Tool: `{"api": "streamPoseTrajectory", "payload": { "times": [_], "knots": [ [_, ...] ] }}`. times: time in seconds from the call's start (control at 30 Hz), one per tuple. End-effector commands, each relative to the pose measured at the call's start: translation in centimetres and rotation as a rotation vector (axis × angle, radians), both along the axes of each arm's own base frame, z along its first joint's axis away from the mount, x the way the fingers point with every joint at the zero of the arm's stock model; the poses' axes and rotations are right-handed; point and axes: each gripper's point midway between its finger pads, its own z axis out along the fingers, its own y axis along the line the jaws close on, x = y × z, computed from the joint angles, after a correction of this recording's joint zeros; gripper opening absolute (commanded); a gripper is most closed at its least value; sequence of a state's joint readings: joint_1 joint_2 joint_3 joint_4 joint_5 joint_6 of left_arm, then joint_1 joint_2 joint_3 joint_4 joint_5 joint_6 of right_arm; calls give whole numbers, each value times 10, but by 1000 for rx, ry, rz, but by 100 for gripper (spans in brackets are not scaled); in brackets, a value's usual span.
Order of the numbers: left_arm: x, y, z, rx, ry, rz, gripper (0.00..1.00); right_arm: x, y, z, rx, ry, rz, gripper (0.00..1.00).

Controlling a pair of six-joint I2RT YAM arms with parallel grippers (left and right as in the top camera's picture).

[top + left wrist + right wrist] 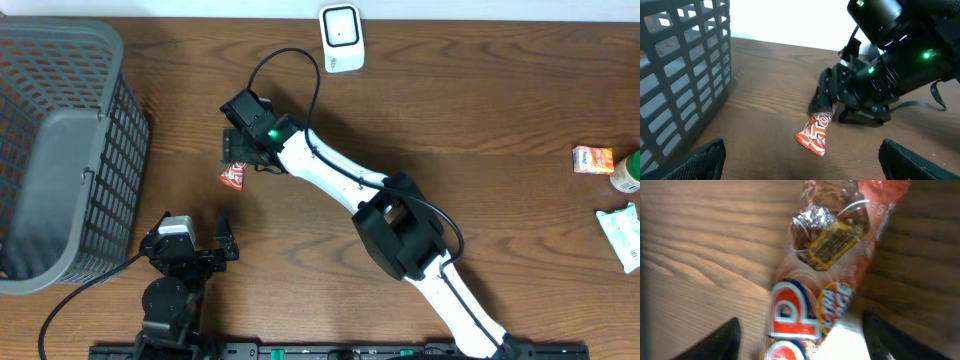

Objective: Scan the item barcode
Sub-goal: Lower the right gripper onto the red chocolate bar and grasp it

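Note:
The item, a red-orange snack packet (233,176), lies flat on the wooden table left of centre. My right gripper (240,152) hangs over its upper end, and its dark body covers that end in the left wrist view (832,100). In the right wrist view the packet (825,280) runs up between the two dark fingers (725,340), with a strip of table showing on each side, so the right gripper (800,340) is open around it. A barcode shows on the packet (816,132). My left gripper (195,238) rests near the front edge, open and empty (800,162).
A grey plastic basket (60,150) fills the left side, close to my left arm (680,75). A white boxy device (341,38) stands at the far edge. At the right edge lie an orange packet (592,159), a green-and-white bottle (627,172) and a white-green pouch (625,232).

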State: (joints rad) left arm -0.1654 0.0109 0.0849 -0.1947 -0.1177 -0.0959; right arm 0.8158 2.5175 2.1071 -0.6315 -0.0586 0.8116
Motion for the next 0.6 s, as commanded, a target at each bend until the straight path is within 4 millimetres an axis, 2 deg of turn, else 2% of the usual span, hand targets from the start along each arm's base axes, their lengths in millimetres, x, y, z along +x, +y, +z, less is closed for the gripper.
{"api": "streamPoseTrajectory", "payload": {
  "times": [0.0, 0.1, 0.23, 0.33, 0.4, 0.47, 0.57],
  "knots": [
    [-1, 1, -13, 21, 35, -2, 98, -38, -26, -89, -167, 154, 44, 58],
    [-1, 1, -13, 21, 35, -2, 98, -47, -37, -101, -213, 196, 43, 32],
    [-1, 1, -13, 21, 35, -2, 98, -54, -59, -106, -298, 232, 25, 1],
    [-1, 1, -13, 21, 35, -2, 98, -59, -78, -105, -356, 279, 22, 1],
    [-1, 1, -13, 21, 35, -2, 98, -64, -99, -100, -410, 325, 3, 1],
    [-1, 1, -13, 21, 35, -2, 98, -67, -117, -89, -455, 360, 8, 1],
    [-1, 1, -13, 21, 35, -2, 98, -72, -137, -63, -470, 419, 42, 1]
  ]
}}
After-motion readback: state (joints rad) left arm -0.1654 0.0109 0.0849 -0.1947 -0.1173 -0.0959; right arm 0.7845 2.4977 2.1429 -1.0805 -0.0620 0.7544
